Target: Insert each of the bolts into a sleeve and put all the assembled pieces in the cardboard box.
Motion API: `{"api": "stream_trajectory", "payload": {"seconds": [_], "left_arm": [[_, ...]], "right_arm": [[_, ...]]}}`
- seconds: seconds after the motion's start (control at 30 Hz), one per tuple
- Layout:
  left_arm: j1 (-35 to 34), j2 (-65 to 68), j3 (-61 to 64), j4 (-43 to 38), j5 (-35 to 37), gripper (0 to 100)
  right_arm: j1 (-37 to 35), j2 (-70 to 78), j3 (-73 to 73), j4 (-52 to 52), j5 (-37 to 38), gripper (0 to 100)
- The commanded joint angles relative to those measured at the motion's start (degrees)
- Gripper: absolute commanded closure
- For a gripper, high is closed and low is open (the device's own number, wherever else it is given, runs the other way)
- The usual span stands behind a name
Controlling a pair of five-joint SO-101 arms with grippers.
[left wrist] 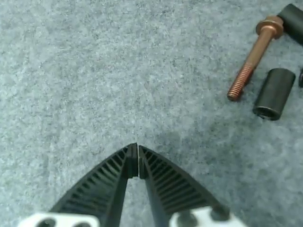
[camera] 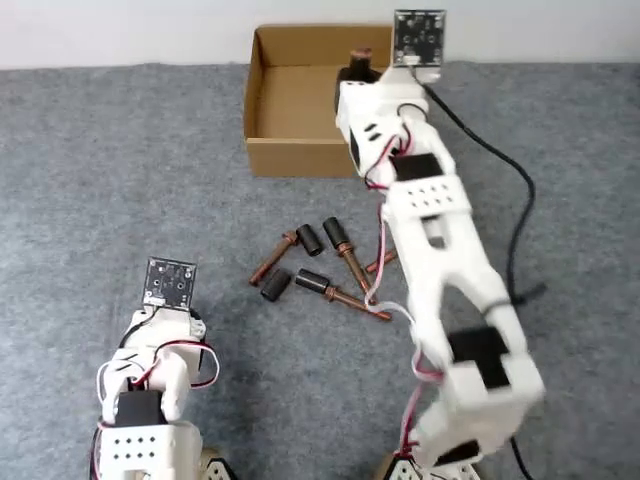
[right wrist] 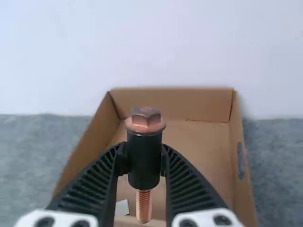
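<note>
The right gripper (right wrist: 142,156) pinches a sleeved bolt (right wrist: 144,123) over the box (camera: 300,158) at upper centre, not yet dropped. Loose bolts (camera: 272,258) and sleeves (camera: 276,285) lie mid-frame. The left gripper (left wrist: 133,156) is pressed together, empty.

Overhead view shares the cardboard box (camera: 300,157) (right wrist: 189,104) with the close right-wrist view.

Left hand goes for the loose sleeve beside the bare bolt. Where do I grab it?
Probably mid-length on the sleeve, across its round sides, from straight above: it lies on its side on the carpet. The bolt lies close alongside, so mind that narrow gap.
</note>
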Motion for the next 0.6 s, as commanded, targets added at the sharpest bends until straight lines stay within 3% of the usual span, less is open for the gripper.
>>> {"api": "stream_trajectory", "payload": {"seconds": [0.0, 0.13, 0.3, 0.57], "left_arm": [[-0.3, -0.5, -0.4, -1.6, -0.4, 100], [-0.3, -0.5, -0.4, -1.4, -0.4, 100], [-0.3, -0.5, -0.4, -1.4, -0.4, 100], [-0.3, -0.5, -0.4, -1.4, -0.4, 100]], "right_arm": [[0.2, 8.6, -10.6, -2.8, 0.1, 98.9], [0.0, 20.9, -19.3, -3.2, 6.5, 98.9], [0.0, 32.5, -29.2, -1.6, 7.1, 98.9], [0.1, 42.2, -46.3, 15.3, 7.1, 98.3]]}}
